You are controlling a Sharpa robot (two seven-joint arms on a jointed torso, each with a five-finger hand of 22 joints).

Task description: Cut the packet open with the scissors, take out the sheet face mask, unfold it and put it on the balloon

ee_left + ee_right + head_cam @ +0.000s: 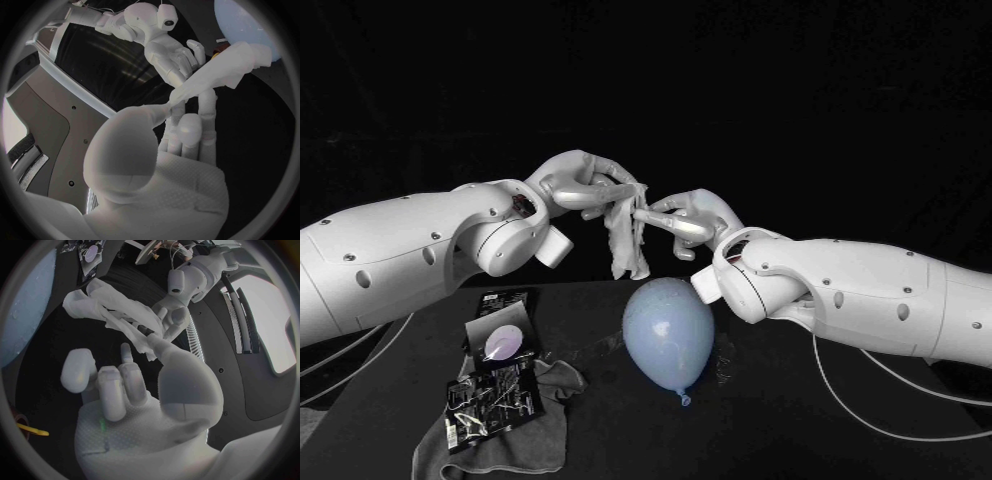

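A: Status of the sheet face mask (632, 245)?
B: Its top is hidden inside the fingers of the left robot hand (581, 182) and the right robot hand (687, 220).
A: And the packet (502, 332)?
B: It lies below the left robot hand. The print is too small to read.

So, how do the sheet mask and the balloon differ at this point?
The sheet mask is white, limp and bunched; the balloon is pale blue, smooth and inflated. The sheet mask hangs in the air, held by the left hand and the right hand; the balloon lies on the table, touched by neither hand. Both are pale.
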